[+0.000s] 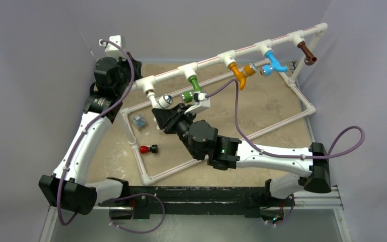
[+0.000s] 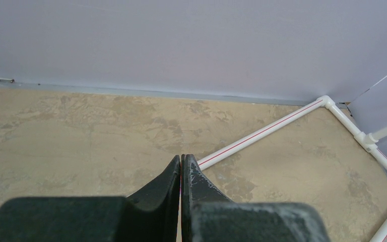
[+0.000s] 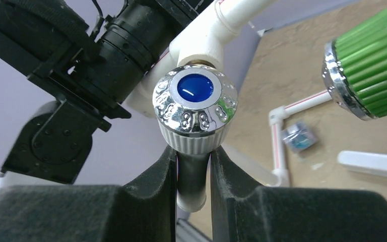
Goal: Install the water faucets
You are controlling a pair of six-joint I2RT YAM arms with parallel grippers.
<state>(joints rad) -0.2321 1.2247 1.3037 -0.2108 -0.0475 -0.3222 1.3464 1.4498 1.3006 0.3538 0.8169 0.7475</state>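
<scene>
A white pipe frame (image 1: 209, 61) carries several water faucets: green (image 1: 195, 84), orange (image 1: 239, 73), blue (image 1: 275, 64) and brown (image 1: 307, 52). At the frame's left end, just below the leftmost white fitting (image 1: 148, 83), is a white faucet (image 1: 164, 101). My right gripper (image 1: 168, 109) is shut on it. In the right wrist view its spout (image 3: 193, 176) sits between the fingers of the right gripper (image 3: 193, 151), below the chrome knob with a blue centre (image 3: 195, 101). The green faucet's ribbed knob (image 3: 370, 70) shows at the right. My left gripper (image 2: 181, 157) is shut on nothing above the mat.
A small red-and-black piece (image 1: 148, 149) and a small clear blue item (image 1: 139, 121) lie on the tan mat inside the frame's lower pipes (image 1: 136, 148). The left arm (image 1: 106, 75) is folded at the back left, near a white box (image 1: 115, 45). A purple cable (image 1: 237, 108) loops over the mat.
</scene>
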